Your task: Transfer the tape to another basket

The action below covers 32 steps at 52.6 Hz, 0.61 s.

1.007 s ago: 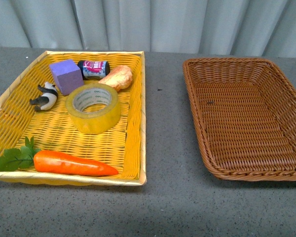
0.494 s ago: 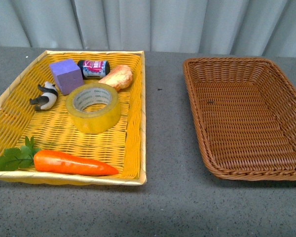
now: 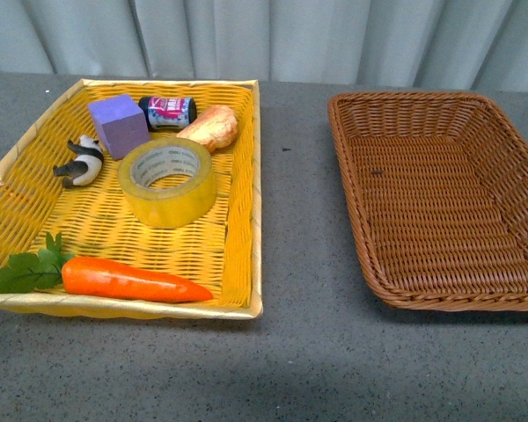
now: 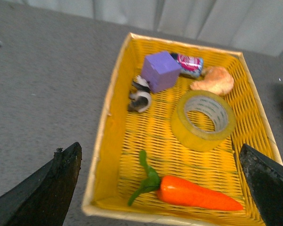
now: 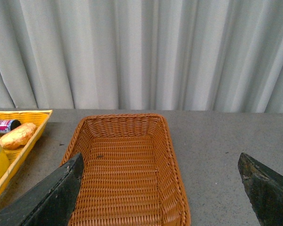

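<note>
everything in the front view now sits a little higher in the frame than half a second ago, though no object has shifted against its neighbours. the tape (image 3: 167, 183) lies flat, hole upward, in the middle-right of the yellow tray (image 3: 244, 176), just near of the bread roll (image 3: 209, 128). grey print runs around its white core, too small to read. the small can (image 3: 169, 112) at the tray's far side wears a pink and blue label whose lettering is also illegible. a purple block (image 3: 118, 125), a toy panda (image 3: 79, 163) and a carrot (image 3: 132, 281) share the tray. the basket (image 3: 440, 202) stands well apart to the right, its near right corner cut off by the frame. neither arm shows in the front view. the left gripper (image 4: 158, 147) hangs short of the tray, on its near side, with fingers spread wide, holding nothing. the right gripper (image 5: 160, 157) is equally wide, short of the basket on its near side; from its wrist view only a sliver of the tape is visible.
</note>
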Tool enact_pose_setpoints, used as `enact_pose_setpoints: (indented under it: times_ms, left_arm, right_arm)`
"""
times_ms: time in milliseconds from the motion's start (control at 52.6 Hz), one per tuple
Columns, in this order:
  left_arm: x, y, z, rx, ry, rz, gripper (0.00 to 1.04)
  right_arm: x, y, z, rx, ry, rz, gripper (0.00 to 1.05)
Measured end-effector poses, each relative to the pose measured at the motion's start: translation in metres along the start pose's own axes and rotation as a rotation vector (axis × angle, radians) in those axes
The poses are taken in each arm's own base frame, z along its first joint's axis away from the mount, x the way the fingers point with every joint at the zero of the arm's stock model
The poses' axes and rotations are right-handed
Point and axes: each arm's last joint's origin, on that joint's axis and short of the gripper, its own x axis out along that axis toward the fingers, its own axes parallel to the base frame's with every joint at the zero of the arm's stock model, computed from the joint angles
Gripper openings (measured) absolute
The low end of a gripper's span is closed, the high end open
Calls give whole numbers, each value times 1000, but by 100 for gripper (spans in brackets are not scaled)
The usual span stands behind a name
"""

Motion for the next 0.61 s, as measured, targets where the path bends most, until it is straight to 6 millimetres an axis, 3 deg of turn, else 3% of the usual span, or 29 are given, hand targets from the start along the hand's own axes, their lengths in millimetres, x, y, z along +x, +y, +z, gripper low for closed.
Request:
enact_pose_setpoints:
  times_ms: [228, 608]
  left_arm:
    - [77, -33, -1, 48, 269, -39, 98]
    - [156, -62, -2, 37, 408, -24, 98]
  right_arm:
    - [0, 0, 0, 0, 0, 0, 96]
    - [0, 0, 0, 0, 0, 0, 96]
